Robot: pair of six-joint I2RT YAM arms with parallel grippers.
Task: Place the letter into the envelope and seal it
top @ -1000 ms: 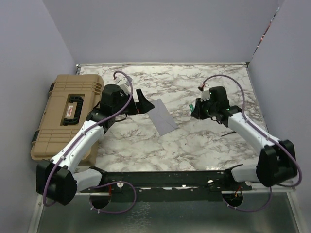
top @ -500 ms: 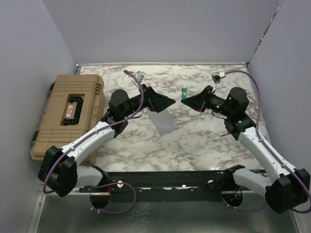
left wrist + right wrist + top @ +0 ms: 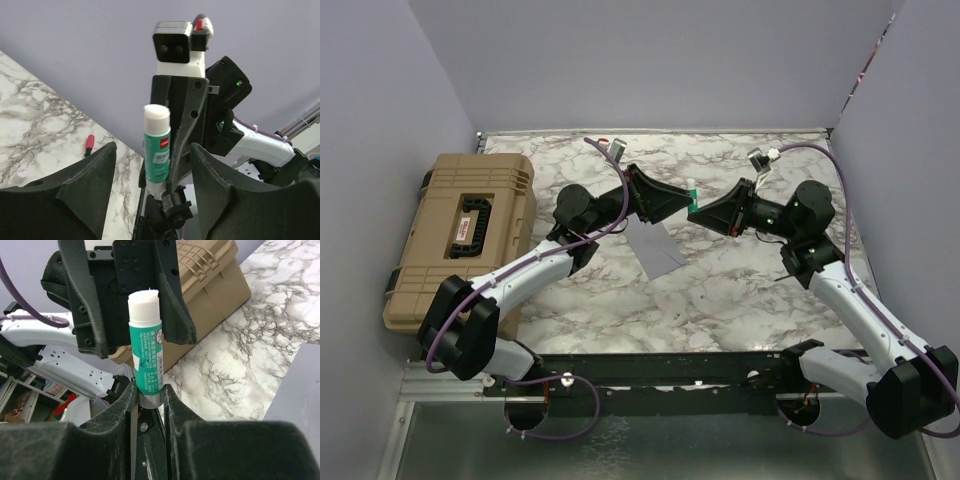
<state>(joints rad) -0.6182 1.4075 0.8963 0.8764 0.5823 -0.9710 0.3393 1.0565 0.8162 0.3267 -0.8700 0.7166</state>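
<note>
Mid-air, right gripper (image 3: 149, 390) clamps glue stick (image 3: 146, 362) by its base, apparently so left gripper (image 3: 152, 150), jaws half-wide and not touching, can grab its white top; envelope (image 3: 655, 248) lies flat on table (image 3: 740, 290) below, letter unseen.

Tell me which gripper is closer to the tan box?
Left. The left gripper hangs right of the box; the right gripper is farther right, holding a glue stick.
</note>
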